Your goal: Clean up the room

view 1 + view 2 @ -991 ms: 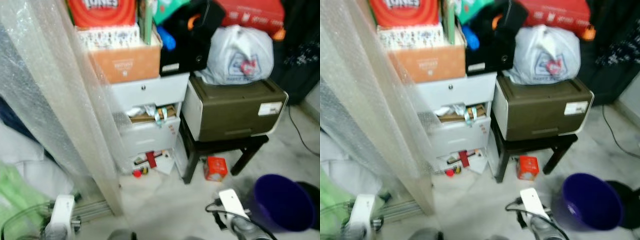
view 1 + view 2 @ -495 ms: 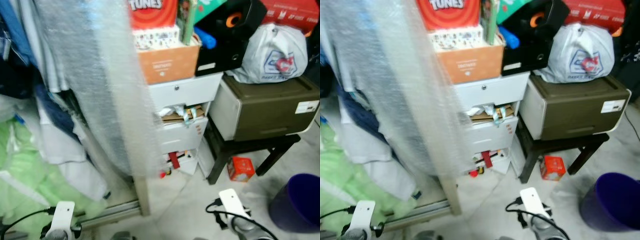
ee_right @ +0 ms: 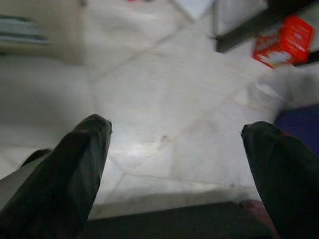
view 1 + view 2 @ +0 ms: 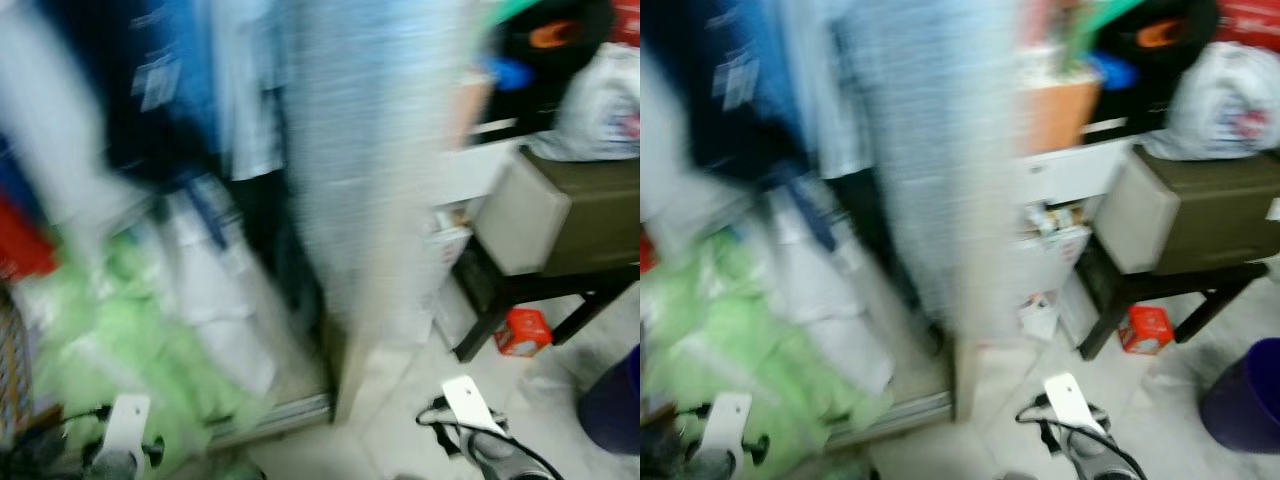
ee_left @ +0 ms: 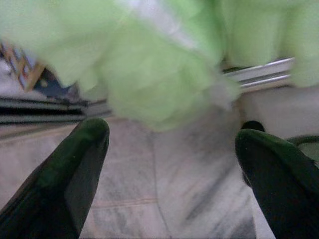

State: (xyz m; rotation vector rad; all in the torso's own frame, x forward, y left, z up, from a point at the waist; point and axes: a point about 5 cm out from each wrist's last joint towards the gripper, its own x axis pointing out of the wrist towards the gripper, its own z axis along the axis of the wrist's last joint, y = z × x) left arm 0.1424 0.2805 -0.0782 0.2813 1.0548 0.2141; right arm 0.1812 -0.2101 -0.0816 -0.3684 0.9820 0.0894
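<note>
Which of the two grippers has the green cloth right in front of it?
The left gripper: its open fingers point at the light green cloth heaped on the floor. The right gripper faces bare pale floor, with a small red box beyond.

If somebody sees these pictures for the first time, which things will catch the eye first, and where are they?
The bright green cloth heap on the floor at the robot's left stands out first; the left gripper hangs open just above its edge. To the right, a small red box lies on the pale floor under a dark stool that carries a brown-grey case. The head views are blurred.
</note>
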